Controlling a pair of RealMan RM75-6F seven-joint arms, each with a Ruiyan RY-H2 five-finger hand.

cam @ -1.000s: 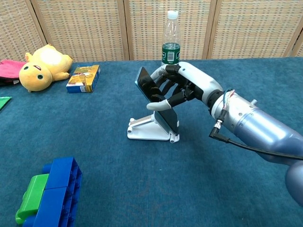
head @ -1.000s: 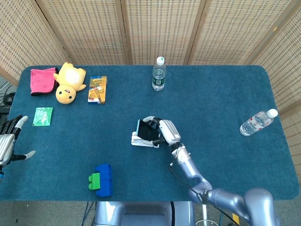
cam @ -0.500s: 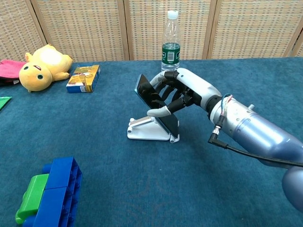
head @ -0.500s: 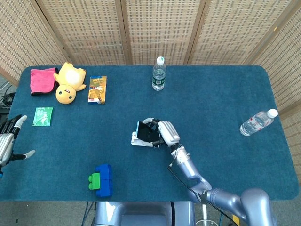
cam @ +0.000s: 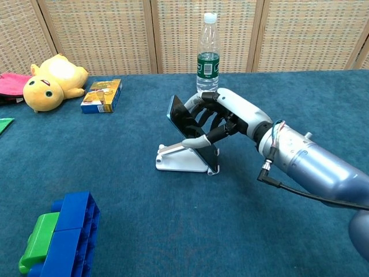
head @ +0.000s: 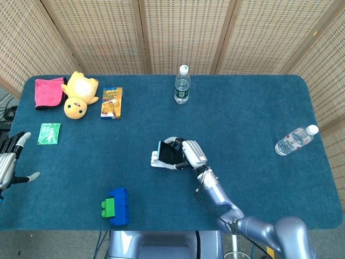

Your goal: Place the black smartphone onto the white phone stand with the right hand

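Observation:
The black smartphone (cam: 185,123) leans tilted on the white phone stand (cam: 178,161) near the middle of the table, its lower edge down at the stand's lip. My right hand (cam: 222,118) grips the phone from behind and the right, thumb across its front. From the head view the phone (head: 167,152) and stand (head: 156,160) sit under my right hand (head: 188,154). My left hand (head: 9,162) rests open at the table's left edge, holding nothing.
An upright water bottle (cam: 208,55) stands just behind the right hand. A second bottle (head: 294,140) lies at the right. A yellow plush (head: 78,94), pink cloth (head: 48,91), small box (head: 112,102) and green packet (head: 49,133) sit far left; blue-green blocks (head: 116,205) near front.
The right hand has lowered the phone slightly toward the near side, settling it lower against the stand. The left hand has not moved.

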